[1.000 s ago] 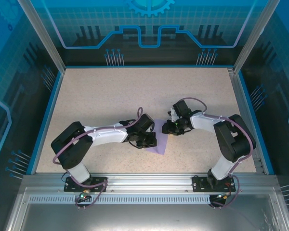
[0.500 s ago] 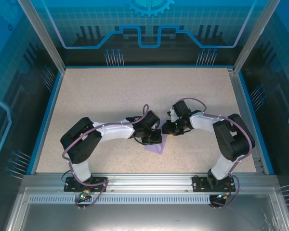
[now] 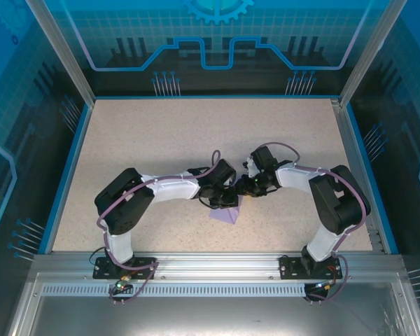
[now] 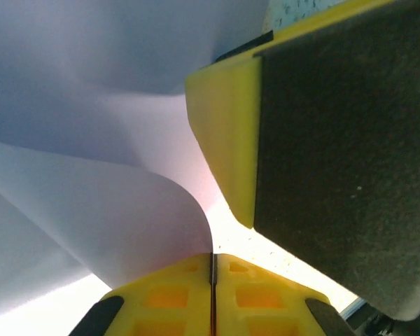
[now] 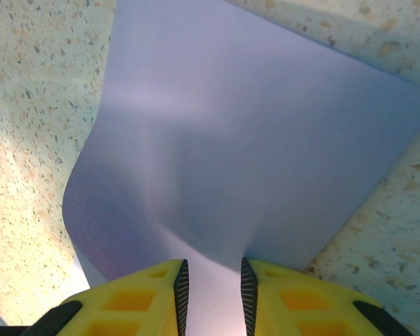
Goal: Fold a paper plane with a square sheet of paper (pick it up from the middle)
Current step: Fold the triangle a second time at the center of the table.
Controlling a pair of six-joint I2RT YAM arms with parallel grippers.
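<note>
Speckled beige tabletop (image 3: 161,133) edged by a blue rim (image 3: 68,168); aluminium posts (image 3: 59,52), blue circuit-pattern wall panels (image 3: 217,42), 1 slotted metal rail (image 3: 210,288) along the near edge.

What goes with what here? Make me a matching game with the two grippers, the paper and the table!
Things:
1. left gripper
2. right gripper
3. sheet of paper
4. table

Descriptions:
A. speckled beige
B. lavender, curling up off the surface
C. yellow fingers pressed tight together at a curl of paper
D. yellow fingers a little apart, with paper running up between them

Pairs: 1-C, 2-D, 3-B, 4-A
</note>
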